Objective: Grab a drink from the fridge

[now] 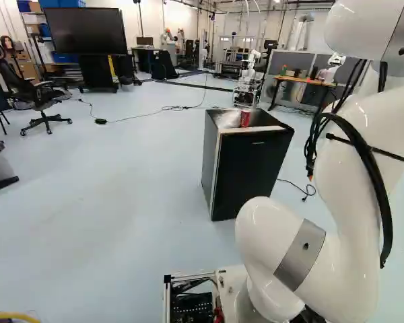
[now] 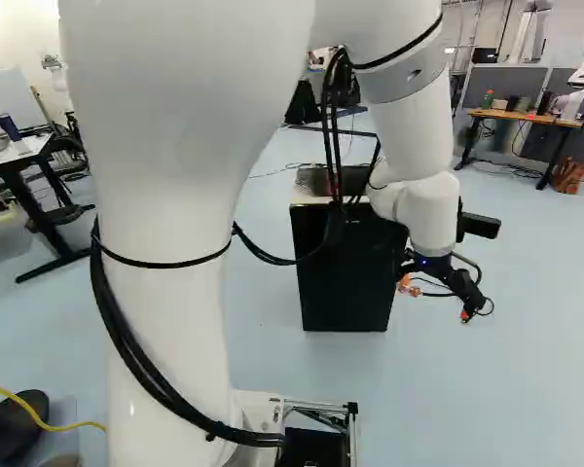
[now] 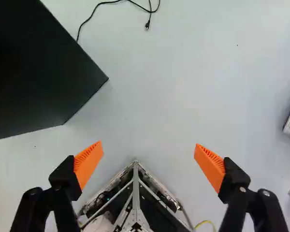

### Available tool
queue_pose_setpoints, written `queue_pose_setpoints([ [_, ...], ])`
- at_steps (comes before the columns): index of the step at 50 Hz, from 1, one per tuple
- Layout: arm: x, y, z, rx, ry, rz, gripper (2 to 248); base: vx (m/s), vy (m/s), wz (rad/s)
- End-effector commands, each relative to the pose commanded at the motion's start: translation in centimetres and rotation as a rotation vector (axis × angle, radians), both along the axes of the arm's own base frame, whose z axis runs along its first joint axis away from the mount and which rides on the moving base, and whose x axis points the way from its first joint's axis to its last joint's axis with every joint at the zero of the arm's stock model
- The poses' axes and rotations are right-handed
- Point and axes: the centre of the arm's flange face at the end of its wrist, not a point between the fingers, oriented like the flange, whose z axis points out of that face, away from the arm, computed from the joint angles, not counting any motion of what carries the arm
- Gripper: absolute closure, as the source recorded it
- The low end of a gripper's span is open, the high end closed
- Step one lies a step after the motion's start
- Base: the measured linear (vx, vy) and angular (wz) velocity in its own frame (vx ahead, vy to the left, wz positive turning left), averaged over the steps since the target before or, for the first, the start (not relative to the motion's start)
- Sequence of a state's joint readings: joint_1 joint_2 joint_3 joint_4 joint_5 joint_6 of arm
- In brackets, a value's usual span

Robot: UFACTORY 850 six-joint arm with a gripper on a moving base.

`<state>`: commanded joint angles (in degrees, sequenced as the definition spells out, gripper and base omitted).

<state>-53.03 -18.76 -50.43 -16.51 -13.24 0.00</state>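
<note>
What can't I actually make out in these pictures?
Inside the fridge: hidden by its outer panels, all views.
Print on the red can: too small, left base view.
What the pale wrap is or holds: blurred, left base view.
Where the cord starts: hidden by the fridge, wrist view.
Far fridge corners: cut off by the edge, wrist view.

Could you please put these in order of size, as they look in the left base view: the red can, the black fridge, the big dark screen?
Largest to smallest:
1. Black fridge
2. Big dark screen
3. Red can, by far the smallest
</note>
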Motion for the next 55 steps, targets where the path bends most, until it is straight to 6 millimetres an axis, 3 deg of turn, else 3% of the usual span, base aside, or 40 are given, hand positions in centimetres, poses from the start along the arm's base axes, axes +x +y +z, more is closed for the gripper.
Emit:
queue_pose_setpoints([
  [33,-0.1,5.4,0.5,-0.137,0.052,0.380,3,0.000,0.000,0.000],
  [55,0.8,8.7,-1.7,-0.161,0.056,0.604,3,0.000,0.000,0.000],
])
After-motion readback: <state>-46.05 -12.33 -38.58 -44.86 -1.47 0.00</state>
